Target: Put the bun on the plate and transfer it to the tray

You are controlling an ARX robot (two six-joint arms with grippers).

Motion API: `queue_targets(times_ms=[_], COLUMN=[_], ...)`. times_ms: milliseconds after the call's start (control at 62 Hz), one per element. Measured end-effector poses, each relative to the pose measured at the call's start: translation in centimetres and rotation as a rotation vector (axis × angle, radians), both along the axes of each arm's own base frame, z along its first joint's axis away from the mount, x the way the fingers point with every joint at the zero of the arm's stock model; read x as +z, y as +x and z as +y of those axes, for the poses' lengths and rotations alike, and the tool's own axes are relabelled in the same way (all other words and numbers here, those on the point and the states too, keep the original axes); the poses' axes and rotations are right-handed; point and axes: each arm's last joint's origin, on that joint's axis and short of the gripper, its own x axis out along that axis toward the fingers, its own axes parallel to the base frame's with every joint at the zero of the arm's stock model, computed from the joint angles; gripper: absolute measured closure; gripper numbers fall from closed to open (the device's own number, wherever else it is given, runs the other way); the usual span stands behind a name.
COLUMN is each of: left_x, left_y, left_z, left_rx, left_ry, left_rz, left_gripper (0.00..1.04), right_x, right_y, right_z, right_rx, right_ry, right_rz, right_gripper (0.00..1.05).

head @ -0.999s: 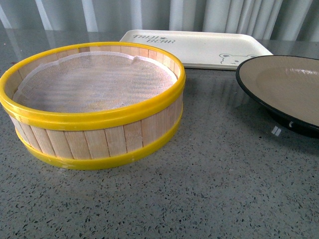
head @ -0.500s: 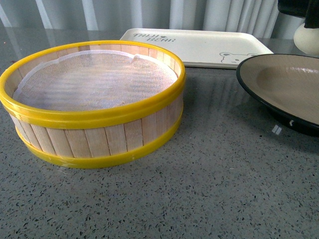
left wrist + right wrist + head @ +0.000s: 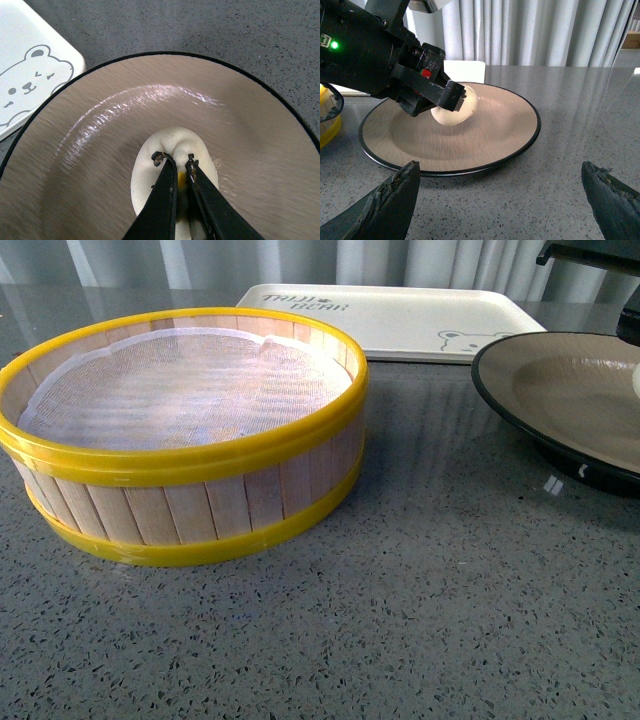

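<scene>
Left gripper [image 3: 175,161], nearly closed, is pinching the bun [image 3: 175,140] over the plate [image 3: 100,150], best releasing only once it's resting flat; right gripper [image 3: 500,175] is gaping empty.

Pretty bright, soft light coming through the far curtains [image 3: 520,30]. Glare streak across the plate [image 3: 150,95], pale reflections on the shiny tabletop [image 3: 450,620]. Plate surface looks smeared in the left wrist shot, shadows are faint.

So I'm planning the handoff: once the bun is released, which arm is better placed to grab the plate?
Right, probably: the right end effector is open, empty, facing the plate; the left end effector grips the bun.
</scene>
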Motion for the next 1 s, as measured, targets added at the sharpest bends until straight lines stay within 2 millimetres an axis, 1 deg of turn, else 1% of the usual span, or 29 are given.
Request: queue_targets(times_ms=[355,403,484,532,564,596,612,629,661,774,870,903,919,951,999], left_x=[-0.3,-0.3,-0.3,-0.3,-0.2,-0.1,-0.1,0.0,0.1,0.3,1.1,1.4,1.6,2.5,3.6], left_y=[0.4,0.4,0.4,0.4,0.4,0.5,0.5,0.5,0.6,0.8,1.3,1.4,1.4,1.5,1.4], left_z=[0.0,0.0,0.0,0.0,0.0,0.0,0.0,0.0,0.0,0.1,0.6,0.8,1.0,1.6,2.5], left_rx=[0.012,0.008,0.006,0.007,0.008,0.009,0.009,0.012,0.016,0.025,0.041,0.045,0.048,0.06,0.08], left_ry=[0.043,0.049,0.053,0.055,0.055,0.055,0.055,0.054,0.055,0.051,0.022,0.01,0.003,-0.025,-0.058], left_rz=[-0.034,-0.032,-0.032,-0.033,-0.035,-0.035,-0.035,-0.036,-0.037,-0.037,-0.03,-0.028,-0.029,-0.039,-0.05], left_gripper=[1.01,0.9,0.79,0.7,0.67,0.6,0.59,0.54,0.49,0.33,0.12,0.07,0.05,0.07,0.07], right_x=[0.0,0.0,0.0,0.0,0.0,0.0,0.0,0.0,0.0,0.0,0.0,0.0,0.0,0.0,0.0], right_y=[0.0,0.0,0.0,0.0,0.0,0.0,0.0,0.0,0.0,0.0,0.0,0.0,0.0,0.0,0.0], right_z=[0.0,0.0,0.0,0.0,0.0,0.0,0.0,0.0,0.0,0.0,0.0,0.0,0.0,0.0,0.0], right_rx=[0.0,0.0,0.0,0.0,0.0,0.0,0.0,0.0,0.0,0.0,0.0,0.0,0.0,0.0,0.0], right_ry=[0.0,0.0,0.0,0.0,0.0,0.0,0.0,0.0,0.0,0.0,0.0,0.0,0.0,0.0,0.0], right_rz=[0.0,0.0,0.0,0.0,0.0,0.0,0.0,0.0,0.0,0.0,0.0,0.0,0.0,0.0,0.0], right_gripper=[0.09,0.09,0.09,0.09,0.09,0.09,0.09,0.09,0.09,0.09,0.09,0.09,0.09,0.09,0.09])
